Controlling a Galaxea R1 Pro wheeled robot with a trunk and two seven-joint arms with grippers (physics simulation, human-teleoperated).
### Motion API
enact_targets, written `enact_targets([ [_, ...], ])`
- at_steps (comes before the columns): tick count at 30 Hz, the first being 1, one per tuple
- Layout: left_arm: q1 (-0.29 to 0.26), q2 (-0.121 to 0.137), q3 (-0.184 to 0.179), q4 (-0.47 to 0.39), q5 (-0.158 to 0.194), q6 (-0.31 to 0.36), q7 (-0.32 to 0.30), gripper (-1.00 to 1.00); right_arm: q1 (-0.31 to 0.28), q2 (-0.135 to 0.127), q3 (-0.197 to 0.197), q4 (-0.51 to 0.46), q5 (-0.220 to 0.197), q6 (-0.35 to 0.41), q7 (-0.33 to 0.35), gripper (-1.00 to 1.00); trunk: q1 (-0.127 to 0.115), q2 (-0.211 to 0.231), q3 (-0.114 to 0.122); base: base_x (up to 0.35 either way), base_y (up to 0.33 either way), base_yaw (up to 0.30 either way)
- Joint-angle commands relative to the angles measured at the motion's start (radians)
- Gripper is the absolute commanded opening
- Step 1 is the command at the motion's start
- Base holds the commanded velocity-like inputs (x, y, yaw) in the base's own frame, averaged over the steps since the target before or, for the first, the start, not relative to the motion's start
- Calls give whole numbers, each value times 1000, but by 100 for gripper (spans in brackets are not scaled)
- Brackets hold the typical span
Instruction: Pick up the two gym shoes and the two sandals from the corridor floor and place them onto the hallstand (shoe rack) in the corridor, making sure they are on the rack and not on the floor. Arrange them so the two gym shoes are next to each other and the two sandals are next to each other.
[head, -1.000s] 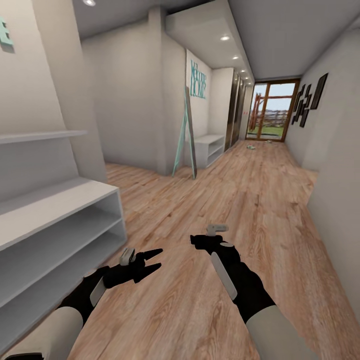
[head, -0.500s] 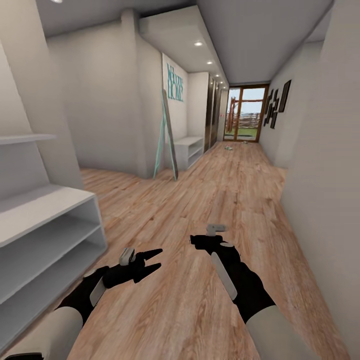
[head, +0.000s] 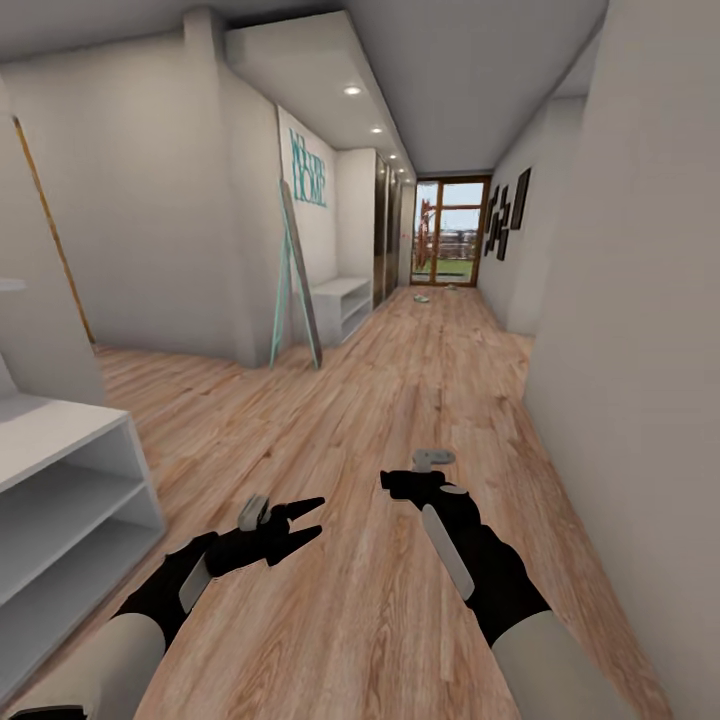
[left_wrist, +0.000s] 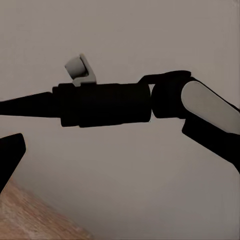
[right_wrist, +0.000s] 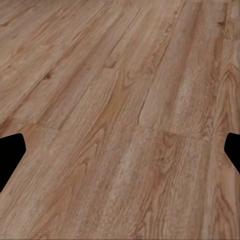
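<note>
Shoes (head: 421, 297) are seen as small pale shapes far down the corridor floor (head: 400, 420), just above frame centre. The rack (head: 60, 500) sits at lower left. Both the left gripper (head: 305, 518) and right gripper (head: 385, 481) are held spread and empty over the planks.

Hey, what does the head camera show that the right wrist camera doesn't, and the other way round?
Head view alone: the long corridor, the hallstand at the near left, a white bench further on, small things on the floor near the glass door, too small to identify, and both arms with the left gripper open. Right wrist view alone: a close look at the plank grain, with the dark tips of the right gripper spread at the picture's edges. Both share the corridor floor.
</note>
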Motion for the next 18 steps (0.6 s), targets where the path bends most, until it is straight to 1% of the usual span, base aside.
enact_targets([
  [1, -1, 0, 1, 0, 1, 0, -3, 100, -1, 0, 2, 1, -11, 2, -9, 100, 0, 0, -1, 339, 0, -46],
  [5, 0, 3, 2, 0, 0, 0, -3, 100, -1, 0, 3, 3, -11, 1, -7, 100, 0, 0, -1, 340, 0, -23],
  [7, 11, -5, 0, 11, -1, 11, -3, 100, 11, 0, 3, 0, -10, 12, -8, 100, 0, 0, -1, 0, 0, 0],
  [9, 22, -5, 0, 11, -1, 11, -3, 100, 22, 0, 3, -1, -10, 16, -8, 100, 0, 0, -1, 0, 0, 0],
  [12, 39, -4, 0, 11, -1, 11, -3, 100, 21, 0, 3, -1, -10, 15, -8, 100, 0, 0, -1, 0, 0, 0],
  [18, 73, 30, 0, 30, -1, 7, -3, 100, 21, 0, 5, 0, -7, 12, -8, 100, 0, 0, -1, 0, 0, 0],
])
